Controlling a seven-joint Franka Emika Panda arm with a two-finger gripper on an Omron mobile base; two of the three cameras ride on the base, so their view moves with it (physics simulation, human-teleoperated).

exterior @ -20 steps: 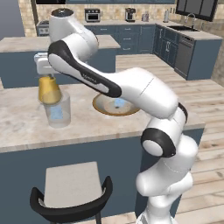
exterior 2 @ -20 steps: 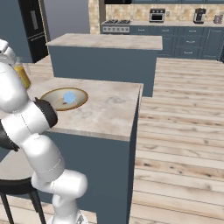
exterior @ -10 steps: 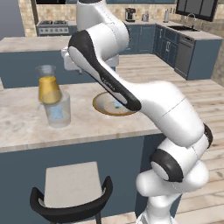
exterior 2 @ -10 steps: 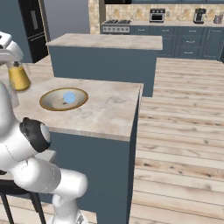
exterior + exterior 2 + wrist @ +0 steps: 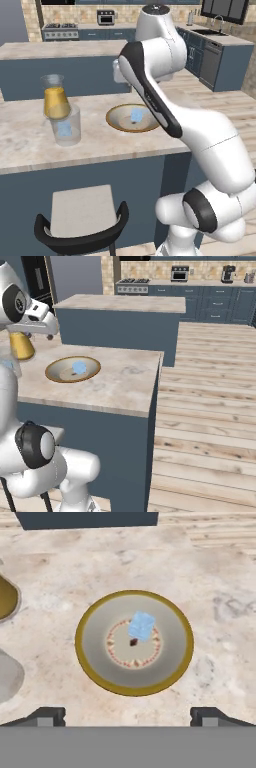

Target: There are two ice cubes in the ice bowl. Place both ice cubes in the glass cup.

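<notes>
Marble-patterned worktop [image 5: 30, 142] carries the ice bowl [image 5: 87, 662], its brown rim ringing a pale grey inside. One pale-blue ice cube [image 5: 142, 625] lies near the bowl's centre. The gripper [image 5: 128, 716] hangs above the bowl with its jaws spread wide, holding nothing. Left of the bowl in the left base view stands the glass cup [image 5: 65, 125] with a second ice cube [image 5: 64, 130] inside, just in front of an orange-liquid flask [image 5: 55, 97].
</notes>
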